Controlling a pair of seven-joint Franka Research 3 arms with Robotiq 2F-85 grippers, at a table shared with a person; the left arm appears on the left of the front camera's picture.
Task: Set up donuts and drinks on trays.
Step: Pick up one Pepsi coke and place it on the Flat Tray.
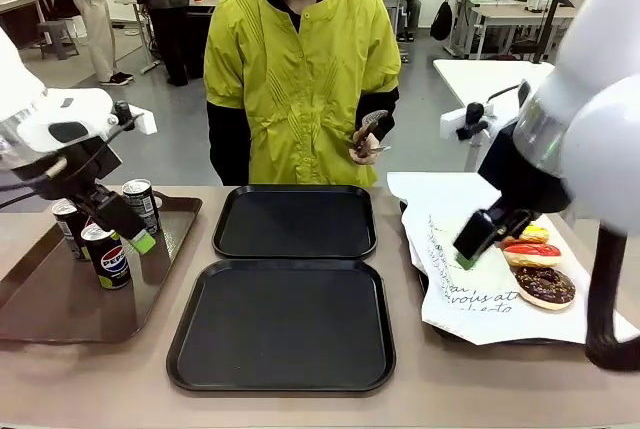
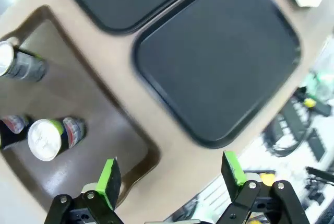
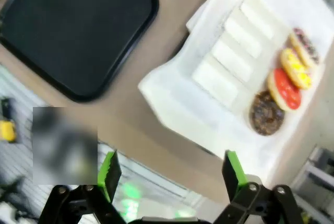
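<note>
- Two matte black rounded-square plastic trays lie mid-frame in the front view. The far one [image 1: 295,221] and the near one [image 1: 283,324] sit almost rim to rim, and both floors show bare black inside raised rims.
- A strip of beige tabletop [image 1: 420,394] runs along the bottom edge. Narrower strips part the black trays from their neighbours on either side.
- At lower left, three slim dark Pepsi cans with silver tops [image 1: 108,256] stand upright in the far half of a glossy brown tray [image 1: 60,309]. The frame edge cuts off the tray's left part.
- The left gripper [image 1: 140,237] hangs higher than the cans and partly covers them in the front view; it does not touch one.
- In the left wrist view its green pads [image 2: 108,182] stand wide apart with nothing between them, above the brown tray's corner. The cans are blurred toward the left edge.
- At right, three ring donuts lie in a row on a white-paper-covered tray [image 1: 470,299], near its right rim: chocolate [image 1: 545,286], red-iced [image 1: 530,254] and yellow-iced [image 1: 536,232].
- The right gripper [image 1: 468,254] hangs just left of the donuts, above the paper.
- The right wrist view shows its pads [image 3: 232,174] spread apart and empty, and a fourth donut [image 3: 305,45] beyond the yellow one.
- The person's hand [image 1: 368,137], at upper centre, holds something dark that is too small to make out.
</note>
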